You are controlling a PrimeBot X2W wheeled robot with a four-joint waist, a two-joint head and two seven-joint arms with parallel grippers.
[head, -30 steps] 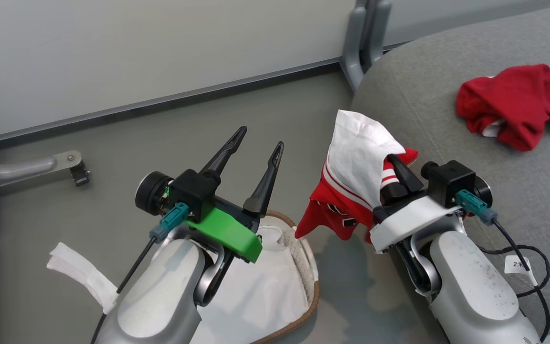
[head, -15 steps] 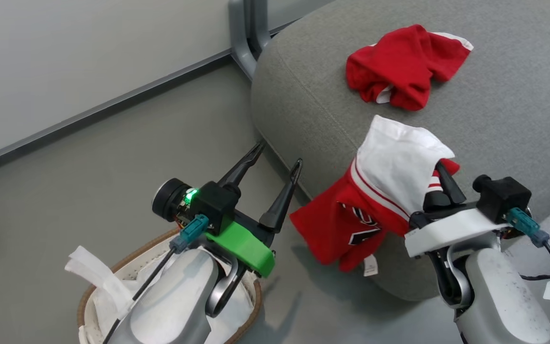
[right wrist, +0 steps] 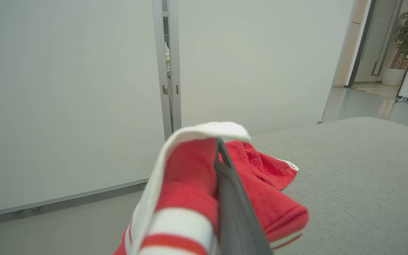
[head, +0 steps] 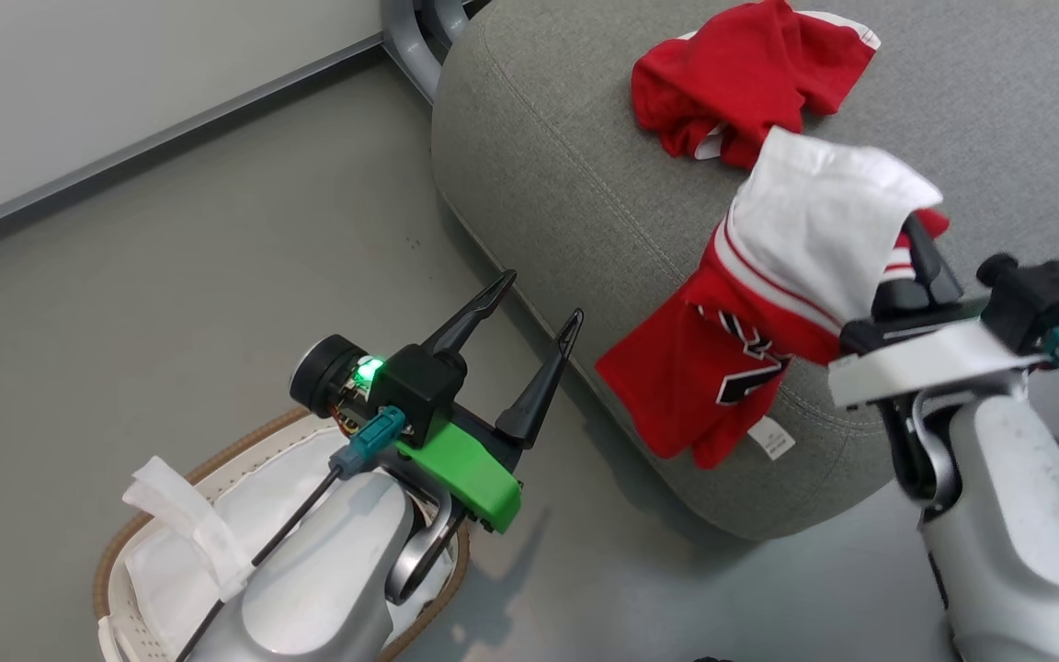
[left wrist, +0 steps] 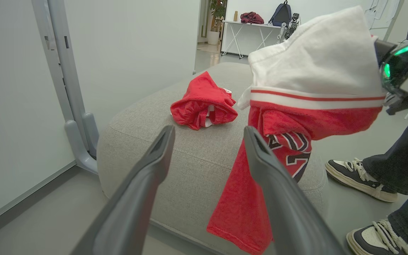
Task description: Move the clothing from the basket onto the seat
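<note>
My right gripper [head: 911, 244] is shut on the red-and-white jersey [head: 750, 340], which hangs from it over the front edge of the grey seat [head: 575, 175]; its black lettering faces out. In the right wrist view the jersey [right wrist: 182, 198] wraps my shut right gripper [right wrist: 220, 148]. The red shorts [head: 741, 78] lie crumpled on the seat's top, also seen as shorts [left wrist: 202, 106] in the left wrist view, left of the jersey [left wrist: 296, 117]. My left gripper [head: 539, 303] stands open and empty above the floor, over the basket [head: 125, 552] at the lower left.
A white cloth liner [head: 263, 478] fills the basket. A grey partition post [head: 410, 41] stands at the seat's far corner. A person's feet in sneakers [left wrist: 360, 177] are on the floor right of the seat. Grey floor lies between basket and seat.
The head camera has swung right, bringing the seat to the middle. My right gripper has carried the jersey up and over the seat's front edge, closer to the shorts. The left gripper stays open.
</note>
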